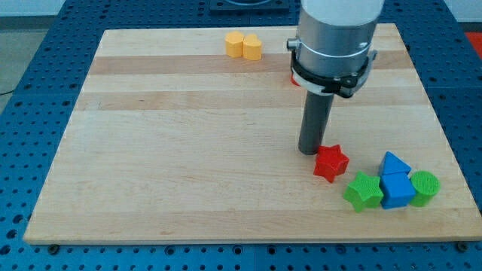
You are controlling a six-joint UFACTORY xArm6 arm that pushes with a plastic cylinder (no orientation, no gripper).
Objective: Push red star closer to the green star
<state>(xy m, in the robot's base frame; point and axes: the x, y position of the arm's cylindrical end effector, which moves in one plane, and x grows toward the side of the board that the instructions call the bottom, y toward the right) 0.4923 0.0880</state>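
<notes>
The red star [330,162] lies on the wooden board [188,150] toward the view's lower right. The green star [364,191] lies just below and right of it, a small gap between them. My tip [309,150] rests on the board right at the red star's upper left edge, touching or nearly touching it. The arm's grey body rises above the tip and hides part of the board behind it.
Two blue blocks, a triangle [394,164] and a squarer one [397,190], sit right of the green star, with a green cylinder [424,187] beside them. Two yellow blocks lie near the view's top. A red block [295,78] peeks out behind the arm.
</notes>
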